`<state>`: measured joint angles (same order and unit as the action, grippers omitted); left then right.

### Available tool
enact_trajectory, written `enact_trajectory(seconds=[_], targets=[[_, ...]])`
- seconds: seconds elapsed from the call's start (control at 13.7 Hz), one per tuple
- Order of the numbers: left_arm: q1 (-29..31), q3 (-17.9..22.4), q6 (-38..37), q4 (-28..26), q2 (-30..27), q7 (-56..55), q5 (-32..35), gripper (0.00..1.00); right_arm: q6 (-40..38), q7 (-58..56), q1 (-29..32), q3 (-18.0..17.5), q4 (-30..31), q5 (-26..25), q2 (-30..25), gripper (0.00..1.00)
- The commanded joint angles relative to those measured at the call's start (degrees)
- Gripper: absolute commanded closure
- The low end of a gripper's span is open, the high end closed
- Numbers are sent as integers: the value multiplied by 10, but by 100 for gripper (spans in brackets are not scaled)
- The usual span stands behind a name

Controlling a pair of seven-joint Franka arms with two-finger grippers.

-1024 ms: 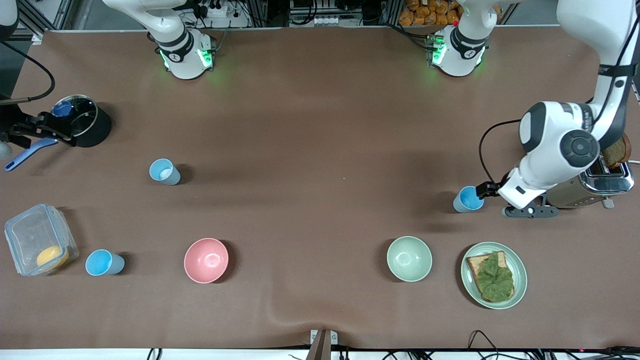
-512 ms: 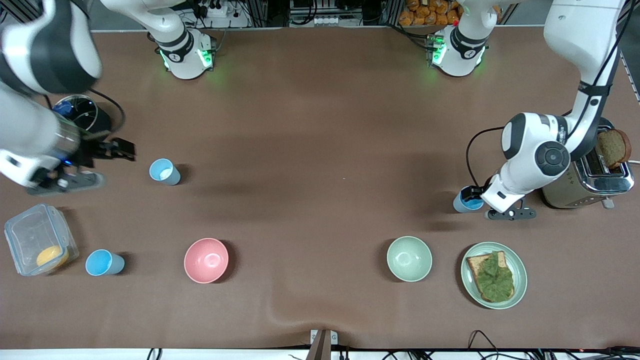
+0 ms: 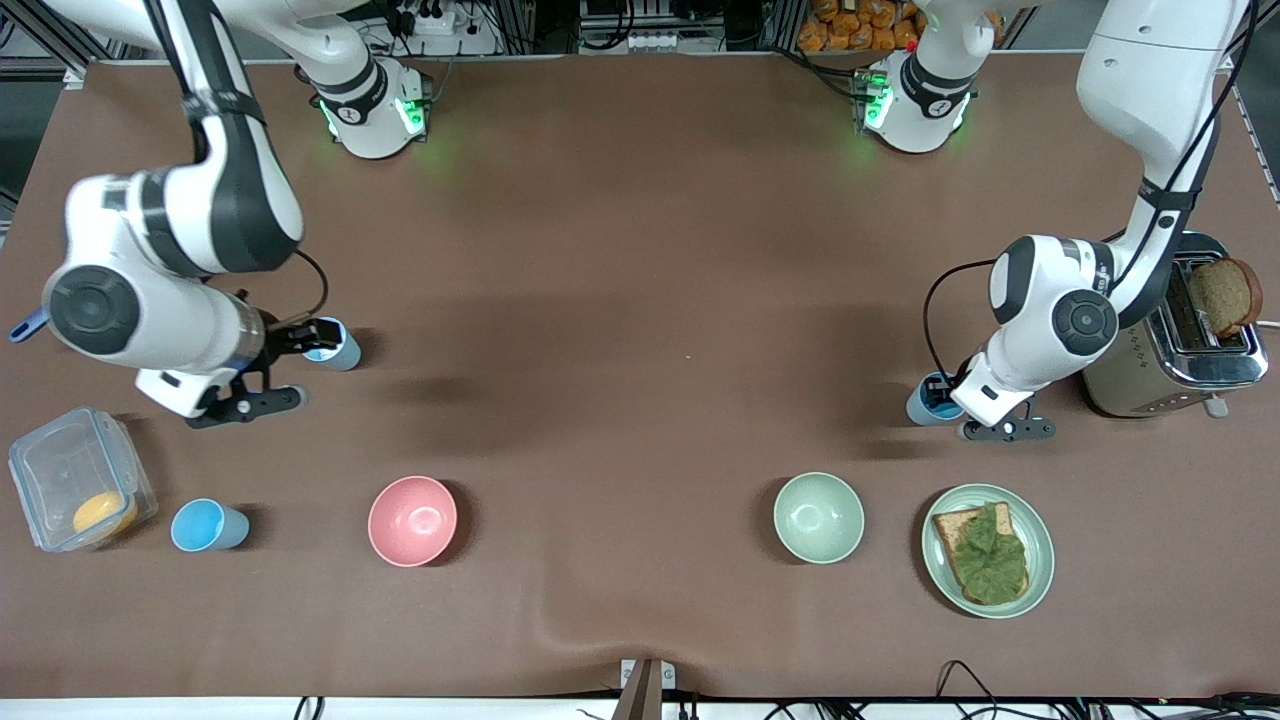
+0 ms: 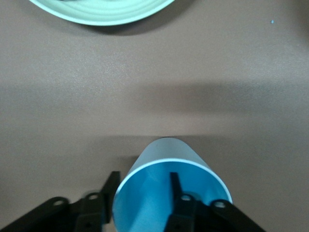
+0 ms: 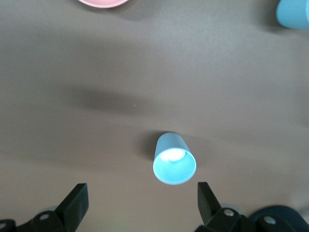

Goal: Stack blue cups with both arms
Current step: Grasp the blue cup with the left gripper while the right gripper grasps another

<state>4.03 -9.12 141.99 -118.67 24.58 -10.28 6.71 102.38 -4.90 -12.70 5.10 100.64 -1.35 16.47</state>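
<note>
Since the earlier front frames, right gripper swung in from the upper left to the paler cup at left of frame; left gripper closed in on the brighter cup at right. A third cup stands lower left on the counter.

Left wrist view: jaws apart, one finger inside the cup, one outside, astride the wall. Risk: thin rim pinch may tip the cup.

Right wrist view: jaws wide apart, cup centred ahead, untouched.
</note>
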Motion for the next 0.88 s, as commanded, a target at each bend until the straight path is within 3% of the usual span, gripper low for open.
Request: enact_trajectory(seconds=[0.0,0.44,0.8], targets=[[2,-3,8,-3,-9,-26,13,100,94,6,-2,1,109,-5,-31,0],[1,-5,7,8,-48,-21,13,100,186,8,3,1,216,-3,-26,0],[1,-29,5,21,-68,-20,13,100,194,8,10,2,238,-4,-21,0]])
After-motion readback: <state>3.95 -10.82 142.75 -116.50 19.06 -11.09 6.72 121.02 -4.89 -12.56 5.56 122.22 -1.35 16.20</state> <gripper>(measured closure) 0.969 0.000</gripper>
